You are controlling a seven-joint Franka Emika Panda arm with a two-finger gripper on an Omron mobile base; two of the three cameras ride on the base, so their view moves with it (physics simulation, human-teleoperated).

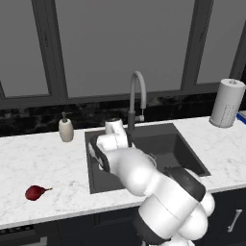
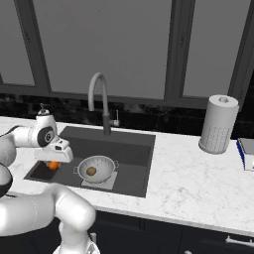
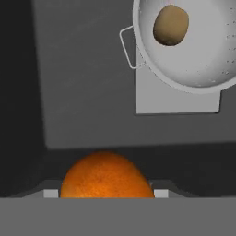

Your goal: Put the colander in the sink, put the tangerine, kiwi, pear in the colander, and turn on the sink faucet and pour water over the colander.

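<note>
Your sink [image 2: 134, 149] fills the middle of the right base view, with the faucet [image 2: 99, 99] arched above it. The colander [image 2: 96, 167] sits lower centre on the sink floor, with the kiwi [image 2: 91, 171] inside. At left, your gripper [image 2: 53, 163] is clamped on the tangerine [image 2: 53, 165]. The pear [image 1: 34, 192] lies lower left on the counter [image 1: 43, 163]. You'll find no readable writing.

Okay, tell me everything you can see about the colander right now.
The colander is a small round silver-white bowl that looks like metal, with tiny holes in its sides and little wire loop handles. It stands upright on the pale square panel at the bottom of the sink, and the brownish kiwi lies inside it.
</note>
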